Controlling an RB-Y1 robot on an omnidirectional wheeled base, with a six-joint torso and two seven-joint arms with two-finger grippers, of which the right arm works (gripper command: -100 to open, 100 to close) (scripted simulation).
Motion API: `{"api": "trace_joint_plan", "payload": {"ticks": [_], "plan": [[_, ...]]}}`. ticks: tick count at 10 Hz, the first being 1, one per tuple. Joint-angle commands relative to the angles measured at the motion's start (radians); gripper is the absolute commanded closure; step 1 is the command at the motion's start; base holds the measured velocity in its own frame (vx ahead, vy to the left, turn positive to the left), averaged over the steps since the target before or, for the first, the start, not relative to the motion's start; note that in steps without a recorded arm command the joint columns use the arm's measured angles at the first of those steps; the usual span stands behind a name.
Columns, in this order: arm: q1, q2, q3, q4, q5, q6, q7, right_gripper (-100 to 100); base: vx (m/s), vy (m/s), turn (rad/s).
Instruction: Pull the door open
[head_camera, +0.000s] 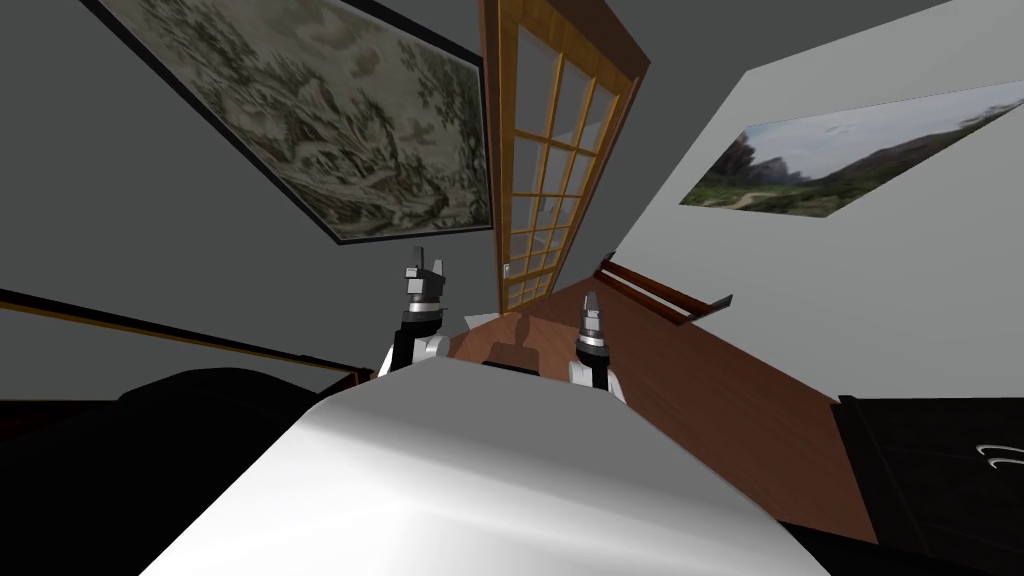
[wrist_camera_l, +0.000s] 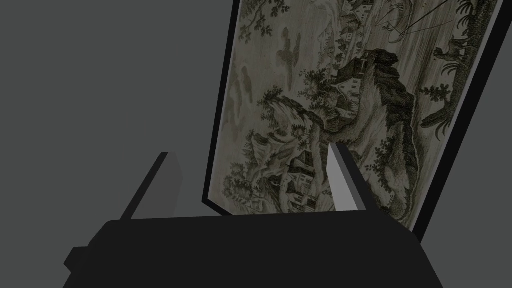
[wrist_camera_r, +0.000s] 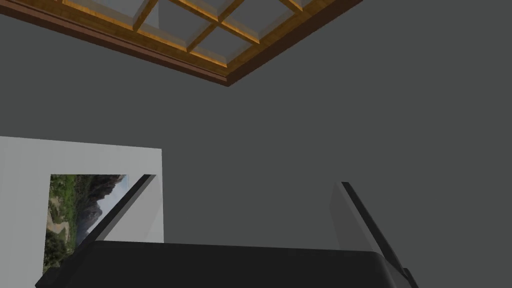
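Observation:
A wooden door (head_camera: 545, 170) with a grid of glass panes stands ahead of me, between a dark grey wall and a light one. A small pale fitting (head_camera: 507, 268) shows low on its edge. My left gripper (head_camera: 430, 262) is raised to the left of the door, open (wrist_camera_l: 248, 150) and holding nothing. My right gripper (head_camera: 590, 302) sits lower, in front of the door's foot and apart from it. It is open (wrist_camera_r: 246, 180) and empty too. Beyond its fingers, one corner of the door (wrist_camera_r: 200, 35) shows.
A large framed print (head_camera: 330, 110) hangs on the dark wall to the left. A landscape picture (head_camera: 850, 150) hangs on the light wall to the right. Brown floor (head_camera: 720, 400) runs to the door. A dark cabinet (head_camera: 940, 470) stands at my right, a dark rounded shape (head_camera: 200, 400) at my left.

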Motion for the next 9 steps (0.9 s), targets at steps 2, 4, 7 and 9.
{"api": "trace_joint_plan", "payload": {"ticks": [2,4,7,9], "plan": [[-0.022,-0.009,0.003,0.072,0.018,-0.022,0.05,-100,0.057,-0.013,0.053],[-0.044,-0.015,0.004,0.132,0.033,-0.035,0.089,-100,0.075,-0.015,0.054],[-0.067,-0.021,0.006,0.191,0.048,-0.048,0.129,-100,0.058,-0.006,0.044],[-0.091,-0.027,0.007,0.253,0.064,-0.062,0.17,-100,0.045,-0.005,0.053]]}}
